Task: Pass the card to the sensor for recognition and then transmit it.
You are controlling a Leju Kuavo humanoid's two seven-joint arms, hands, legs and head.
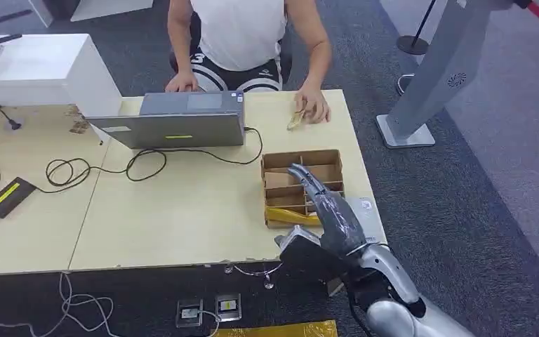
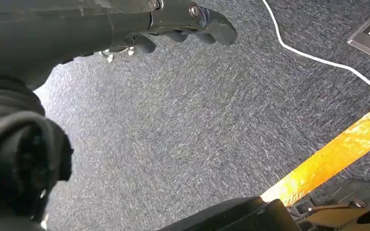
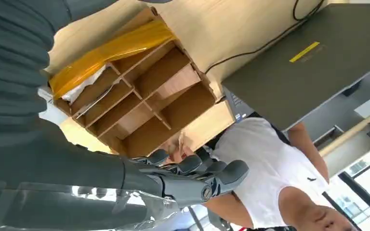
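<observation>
Cardboard divider box sits on the right side of the pale wooden table, with a strip of yellow tape along its near edge. The robot's right hand hovers right over that box, fingers stretched out straight and holding nothing as far as I can see. The card looks to be the small yellowish thing at the far right of the table, just under the person's hand, well apart from the robot's hand. A grey laptop sits left of that, with black cables looping across the tabletop. The left hand hangs down over grey carpet, fingers stretched out open with nothing in them. Near it on the floor are a white cable and a yellow tape strip.
</observation>
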